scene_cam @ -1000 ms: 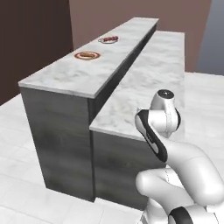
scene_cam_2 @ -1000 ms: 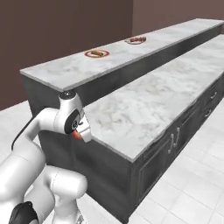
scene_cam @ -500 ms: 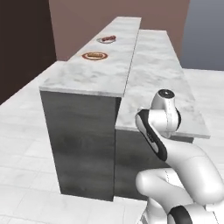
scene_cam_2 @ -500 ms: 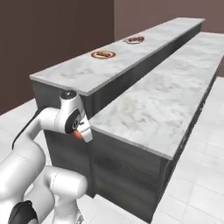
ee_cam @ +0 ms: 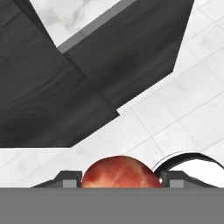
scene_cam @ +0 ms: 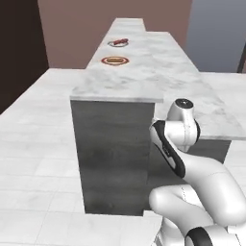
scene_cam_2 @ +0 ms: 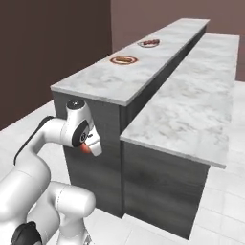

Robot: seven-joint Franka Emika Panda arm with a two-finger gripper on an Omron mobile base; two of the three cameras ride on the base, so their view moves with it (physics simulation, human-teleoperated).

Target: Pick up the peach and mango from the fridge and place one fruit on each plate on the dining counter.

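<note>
Gripper (ee_cam: 120, 181) clenched on a round red-orange fruit (ee_cam: 120, 173), peach or mango not distinguishable, carried low beside the dark end wall of the long white-grey marble dining counter (scene_cam_2: 119, 79), presumably for transit to the plates. Hand view shows fruit between the finger tips. Base views show two small round plates, red-rimmed (scene_cam: 115, 60) nearer, silver-grey (scene_cam: 118, 42) beyond, well apart from the fruit.
</note>
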